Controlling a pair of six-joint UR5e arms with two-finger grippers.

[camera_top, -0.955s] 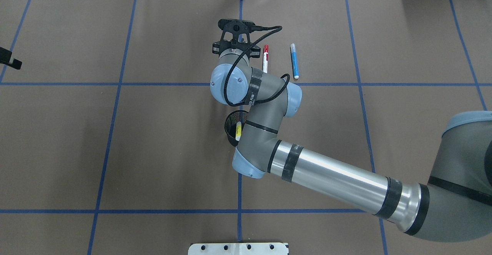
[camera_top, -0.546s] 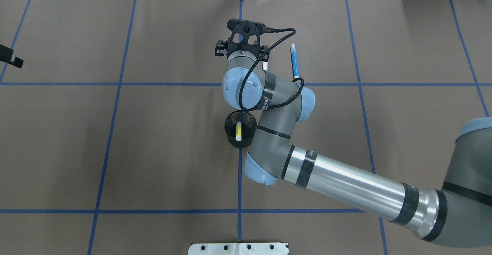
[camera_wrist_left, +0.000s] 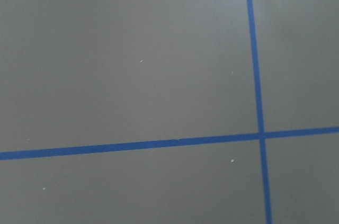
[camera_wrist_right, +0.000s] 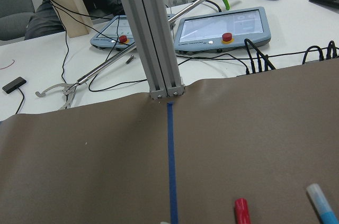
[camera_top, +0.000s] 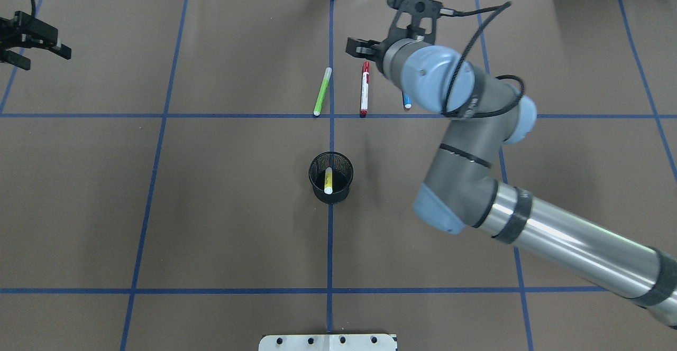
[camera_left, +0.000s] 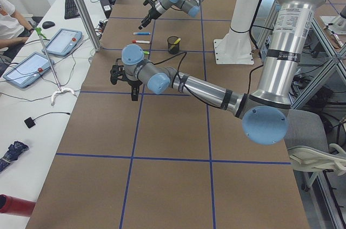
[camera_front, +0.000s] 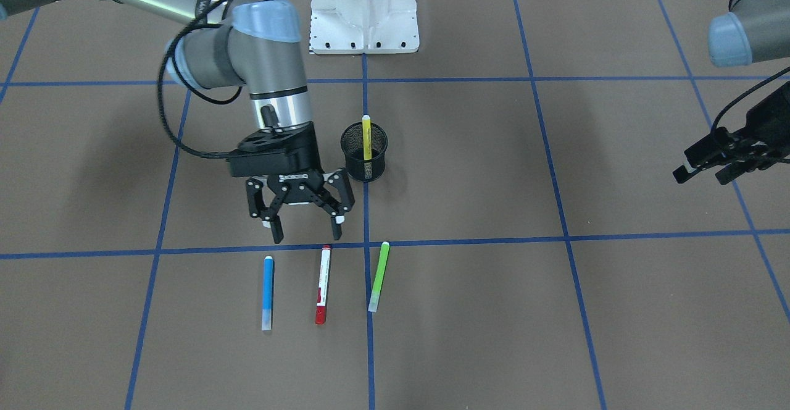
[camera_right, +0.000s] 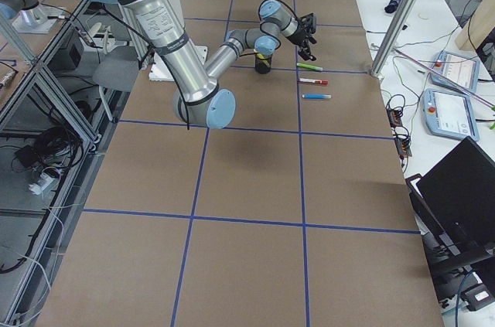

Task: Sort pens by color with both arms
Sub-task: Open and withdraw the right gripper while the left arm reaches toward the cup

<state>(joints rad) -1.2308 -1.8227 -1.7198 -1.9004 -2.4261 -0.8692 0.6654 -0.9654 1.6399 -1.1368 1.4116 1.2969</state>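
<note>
The blue pen (camera_front: 267, 292), the red-and-white pen (camera_front: 323, 284) and the lime green pen (camera_front: 379, 276) lie side by side on the brown table. The yellow pen (camera_front: 366, 135) stands in a black mesh cup (camera_front: 353, 163). My right gripper (camera_front: 307, 236) is open and empty, and hovers just on the robot's side of the blue and red pens. In the overhead view its wrist hides most of the blue pen (camera_top: 406, 103); the red pen (camera_top: 364, 89) and green pen (camera_top: 322, 91) show. My left gripper (camera_front: 700, 177) is open and empty, far off at the table's left side (camera_top: 41, 55).
The white pedestal base (camera_front: 364, 8) stands at the robot's edge of the table. Blue tape lines divide the brown mat into squares. The right wrist view shows an aluminium post (camera_wrist_right: 153, 33) and operator tablets beyond the far edge.
My right arm has swung right and away from over the cup, uncovering the green and red pens and now covering the blue one. My left gripper has come further into view at the far left.
</note>
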